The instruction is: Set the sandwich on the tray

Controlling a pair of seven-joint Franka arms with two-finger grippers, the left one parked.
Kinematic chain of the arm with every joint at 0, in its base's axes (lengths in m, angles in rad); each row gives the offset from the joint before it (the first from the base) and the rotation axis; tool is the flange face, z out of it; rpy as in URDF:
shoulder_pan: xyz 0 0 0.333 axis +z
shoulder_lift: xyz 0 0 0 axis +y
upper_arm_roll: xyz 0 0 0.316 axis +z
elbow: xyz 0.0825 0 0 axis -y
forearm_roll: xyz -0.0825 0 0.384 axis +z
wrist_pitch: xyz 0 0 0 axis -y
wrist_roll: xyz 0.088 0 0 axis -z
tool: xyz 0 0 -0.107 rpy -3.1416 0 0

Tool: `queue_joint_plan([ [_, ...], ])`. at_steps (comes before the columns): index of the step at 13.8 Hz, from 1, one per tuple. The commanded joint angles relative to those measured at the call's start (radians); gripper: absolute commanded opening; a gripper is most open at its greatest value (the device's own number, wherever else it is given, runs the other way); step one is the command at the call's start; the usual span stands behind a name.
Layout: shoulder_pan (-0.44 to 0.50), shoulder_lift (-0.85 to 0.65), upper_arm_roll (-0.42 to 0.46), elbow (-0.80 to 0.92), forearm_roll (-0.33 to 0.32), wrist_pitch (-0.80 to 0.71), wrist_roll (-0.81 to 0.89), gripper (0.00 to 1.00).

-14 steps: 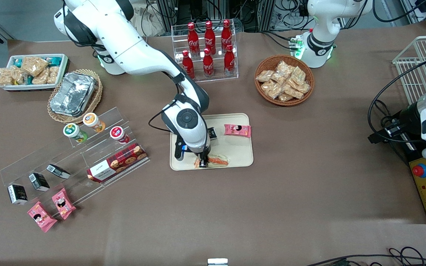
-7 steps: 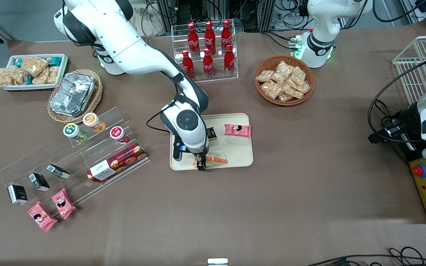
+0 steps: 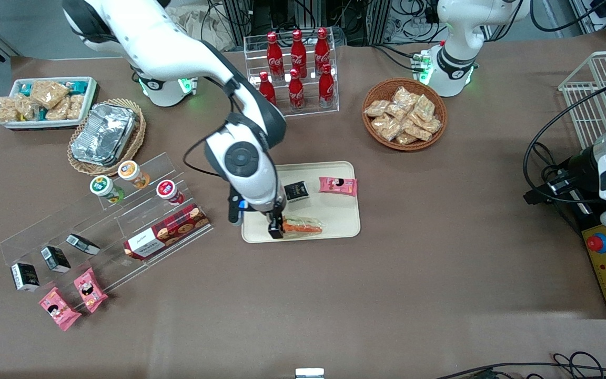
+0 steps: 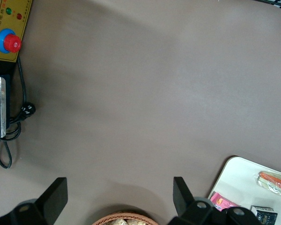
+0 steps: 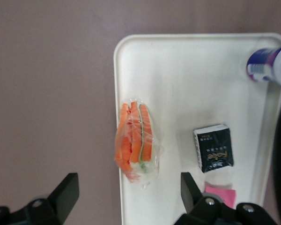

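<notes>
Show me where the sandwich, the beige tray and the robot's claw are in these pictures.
sandwich (image 5: 136, 140): right wrist view, on its orange filling.
tray (image 3: 342, 221): front view, on a bare patch of its floor.
claw (image 3: 275, 230): front view, at its open fingertips, beside the sandwich.

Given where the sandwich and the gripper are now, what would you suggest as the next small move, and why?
Probably lift the gripper clear. The sandwich already lies on the tray near its rim, beside the black packet; the wrist view shows the open fingers above it, holding nothing.
</notes>
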Motion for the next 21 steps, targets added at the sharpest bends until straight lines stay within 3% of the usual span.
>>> queue_joint_plan([
  [1,-0.042,-0.138,-0.001,-0.014,0.031,-0.122,-0.196,0.97],
  [4,-0.129,-0.25,-0.001,-0.014,0.026,-0.211,-0.566,0.97],
  [8,-0.246,-0.353,0.013,-0.026,-0.154,-0.316,-1.063,0.97],
  [10,-0.322,-0.41,0.014,-0.059,-0.155,-0.316,-1.314,0.97],
  [16,-0.514,-0.519,0.007,-0.155,-0.159,-0.305,-1.842,0.97],
  [21,-0.541,-0.528,-0.117,-0.153,-0.152,-0.296,-2.154,0.98],
])
